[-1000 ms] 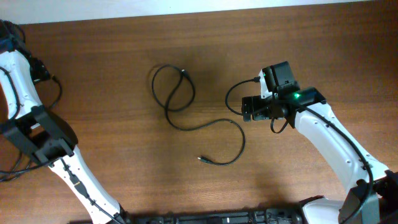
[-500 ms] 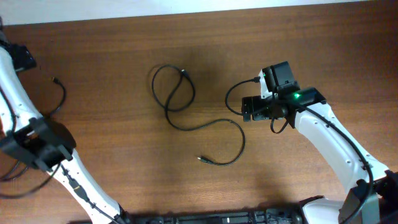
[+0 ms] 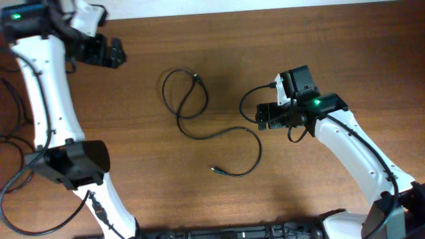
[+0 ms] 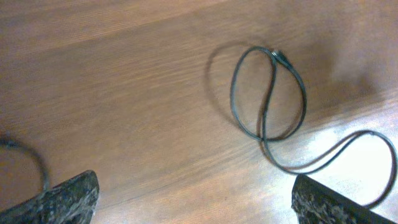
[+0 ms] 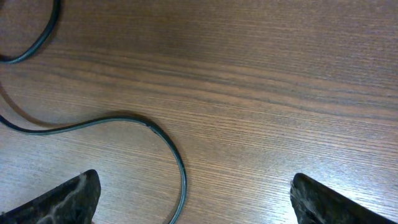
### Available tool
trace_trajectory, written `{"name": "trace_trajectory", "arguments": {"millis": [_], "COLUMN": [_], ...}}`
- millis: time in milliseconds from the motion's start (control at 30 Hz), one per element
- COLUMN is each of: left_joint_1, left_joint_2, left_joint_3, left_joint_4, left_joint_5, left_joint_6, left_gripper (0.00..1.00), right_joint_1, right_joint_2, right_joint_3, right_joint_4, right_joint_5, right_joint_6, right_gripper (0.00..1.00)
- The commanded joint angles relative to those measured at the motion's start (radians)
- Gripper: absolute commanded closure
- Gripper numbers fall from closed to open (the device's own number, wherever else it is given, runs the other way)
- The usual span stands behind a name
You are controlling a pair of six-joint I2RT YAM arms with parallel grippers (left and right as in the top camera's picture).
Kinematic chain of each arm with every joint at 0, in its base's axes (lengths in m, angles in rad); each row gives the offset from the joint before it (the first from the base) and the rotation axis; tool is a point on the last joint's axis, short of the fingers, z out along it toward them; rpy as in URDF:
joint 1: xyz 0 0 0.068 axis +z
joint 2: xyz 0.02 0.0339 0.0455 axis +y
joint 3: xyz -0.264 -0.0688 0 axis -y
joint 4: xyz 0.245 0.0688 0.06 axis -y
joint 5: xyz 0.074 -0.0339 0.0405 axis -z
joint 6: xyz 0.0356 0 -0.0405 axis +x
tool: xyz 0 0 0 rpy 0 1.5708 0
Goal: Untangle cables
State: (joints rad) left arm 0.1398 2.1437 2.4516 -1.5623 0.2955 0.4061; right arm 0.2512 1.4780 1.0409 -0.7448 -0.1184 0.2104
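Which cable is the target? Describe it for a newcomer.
On the wooden table, look at the middle. The cable is a thin black cord: a crossed loop, then a wavy tail ending in a small plug. Unlike the thicker wire beside the right arm, it attaches to nothing.

Brown wood-grain table [image 3: 166, 199], pale strip [image 3: 199, 5] beyond far edge.

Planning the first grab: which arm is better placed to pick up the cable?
Probably right: its open fingers hover beside the cable, while the left gripper is still swinging in.
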Motion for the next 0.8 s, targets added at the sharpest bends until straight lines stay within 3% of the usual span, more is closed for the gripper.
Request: {"name": "trace_trajectory", "arguments": {"millis": [0,400,767], "left_joint_1": [-0.052,-0.225,-0.227], "left_joint_2": [-0.001,0.001,0.001], "left_joint_3": [-0.14,-0.61,-0.8], "left_joint_4": [0.057,0.46,0.765], "left_joint_5": [0.031,0.03,0.023], "left_joint_6": [0.038,0.037,-0.011], "left_gripper": [0.01,0.01,0.01], "right_joint_1": [-0.004,-0.003,-0.003], "right_joint_2": [-0.013,-0.013,-0.012], "right_joint_3": [-0.009,-0.009,-0.011], "right_joint_4": [-0.001,-0.011,-0.023], "right_joint_5": [-0.006,-0.006,-0.006], "right_joint_6": [0.008,0.008,0.008], "right_gripper": [0.04,0.04,0.04]}}
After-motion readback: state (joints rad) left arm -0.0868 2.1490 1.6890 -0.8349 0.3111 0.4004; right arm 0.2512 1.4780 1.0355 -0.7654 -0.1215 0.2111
